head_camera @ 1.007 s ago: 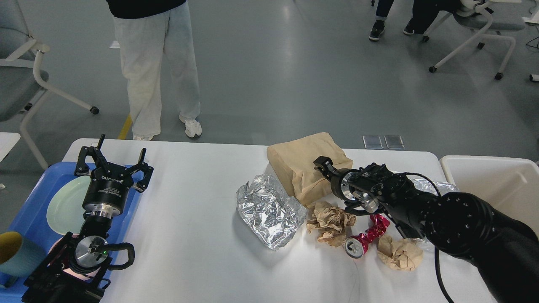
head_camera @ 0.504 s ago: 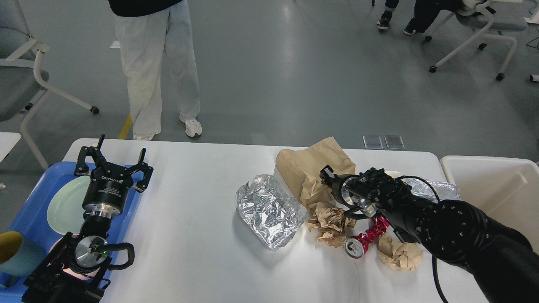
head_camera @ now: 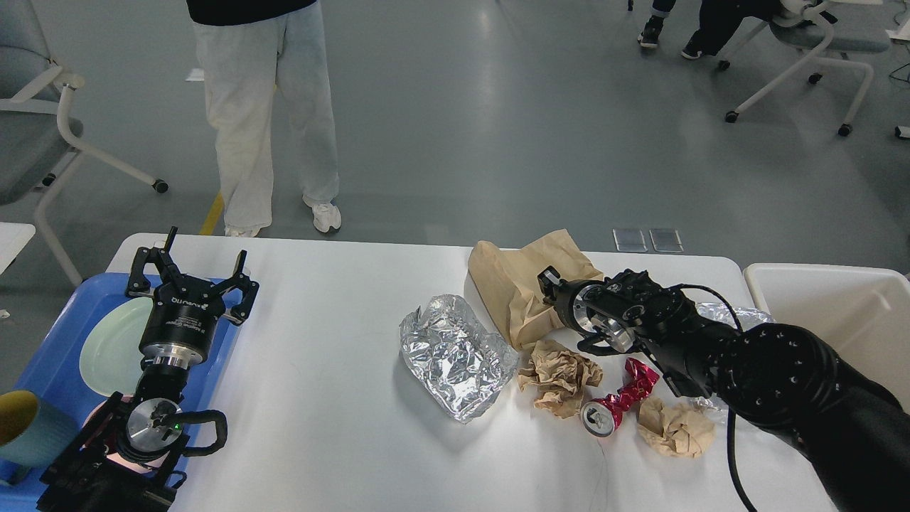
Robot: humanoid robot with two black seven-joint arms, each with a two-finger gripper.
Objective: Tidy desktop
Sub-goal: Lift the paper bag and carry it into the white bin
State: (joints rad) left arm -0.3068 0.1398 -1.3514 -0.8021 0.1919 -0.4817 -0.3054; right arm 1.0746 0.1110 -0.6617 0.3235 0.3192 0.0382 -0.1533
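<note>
The table [head_camera: 334, 398], a broad white top with rounded corners, filled the lower part of the head view and carried the clutter on its right half; a crumpled sheet of foil [head_camera: 455, 355] lay near the middle, with a brown paper bag [head_camera: 508, 284] just behind and to the right of it, its upper part raised off the surface; in front of the bag sat a crumpled brown paper wad [head_camera: 559, 375], beside it a crushed red can [head_camera: 615, 404] lying on its side with the open end toward the camera, and next to that a second brown paper wad [head_camera: 674, 428]; the right gripper [head_camera: 549, 283] reached in from the right and met the near side of the bag, its jaws pinched on the paper; more foil showed behind the right arm; the left gripper [head_camera: 190, 274] hung above the table's left edge over a blue tray [head_camera: 50, 355], its jaws spread wide with nothing between them; a pale green plate [head_camera: 114, 345] lay in the tray, and a teal cup [head_camera: 32, 427] stood at its near corner; an off-white bin [head_camera: 839, 313] stood just off the table's right end; a person in light trousers [head_camera: 270, 114] stood on the grey floor beyond the far edge
</note>
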